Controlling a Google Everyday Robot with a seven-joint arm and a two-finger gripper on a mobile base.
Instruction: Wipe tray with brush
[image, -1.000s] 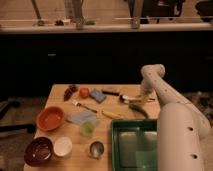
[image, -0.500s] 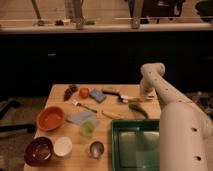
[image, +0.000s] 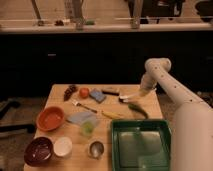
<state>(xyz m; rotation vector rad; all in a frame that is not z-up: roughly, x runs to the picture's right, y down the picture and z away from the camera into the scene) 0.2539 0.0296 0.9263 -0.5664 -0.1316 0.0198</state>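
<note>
None of the wiping looks done yet: the gripper sits closed at the table's far right, apparently pinching the brush by its handle. The tray lies at the near edge, well apart from both.

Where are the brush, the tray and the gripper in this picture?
brush (image: 128, 97): camera view, on its white handle.
tray (image: 140, 123): camera view, on its far rim.
gripper (image: 140, 94): camera view, between its fingertips, at the brush handle's end.

One raised camera looks down across the table, hand far right.
</note>
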